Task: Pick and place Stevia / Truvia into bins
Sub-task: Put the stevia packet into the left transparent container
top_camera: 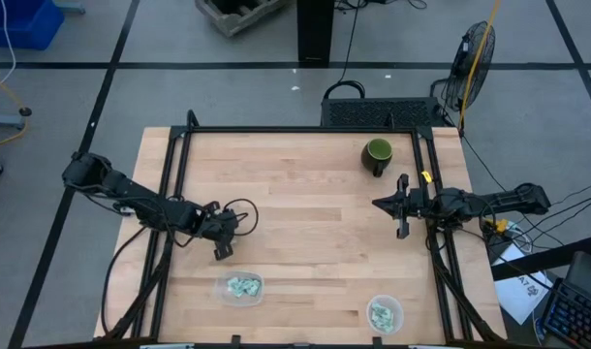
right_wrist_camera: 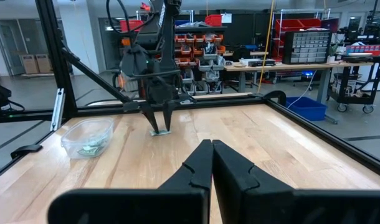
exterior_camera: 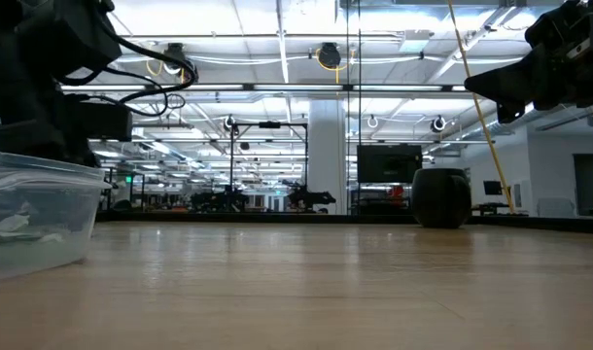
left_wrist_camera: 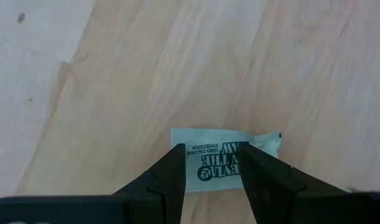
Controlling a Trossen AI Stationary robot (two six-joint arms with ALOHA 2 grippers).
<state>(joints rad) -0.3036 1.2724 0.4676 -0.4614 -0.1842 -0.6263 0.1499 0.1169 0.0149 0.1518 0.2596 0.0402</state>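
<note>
One pale green-and-white sachet (left_wrist_camera: pixel 224 158) lies flat on the wood, also seen in the right wrist view as a sachet (right_wrist_camera: pixel 160 132). My left gripper (left_wrist_camera: pixel 212 180) (top_camera: pixel 222 250) points down over it, open, one finger above each side of its printed middle. The rounded-rectangular clear bin (top_camera: pixel 239 287) (right_wrist_camera: pixel 88 138) sits just nearward and holds sachets. The round clear bin (top_camera: pixel 384 313) near the right front also holds sachets. My right gripper (right_wrist_camera: pixel 212 155) (top_camera: pixel 402 206) is shut and hovers at the table's right side, touching nothing. My left gripper comes at the sachet from above, pointing down, with its fingertips (left_wrist_camera: pixel 177 177) over the sachet's printed face (left_wrist_camera: pixel 216 163). The sachet lies flat on the table. Whether the fingertips touch the paper, I cannot tell.
A dark green mug (top_camera: pixel 377 155) (exterior_camera: pixel 440 197) stands at the far right of the table. A black frame rail (top_camera: pixel 175 184) runs along the left side and another (top_camera: pixel 433 242) along the right. Bare wood (top_camera: pixel 305 213) spreads across the middle between the arms.
</note>
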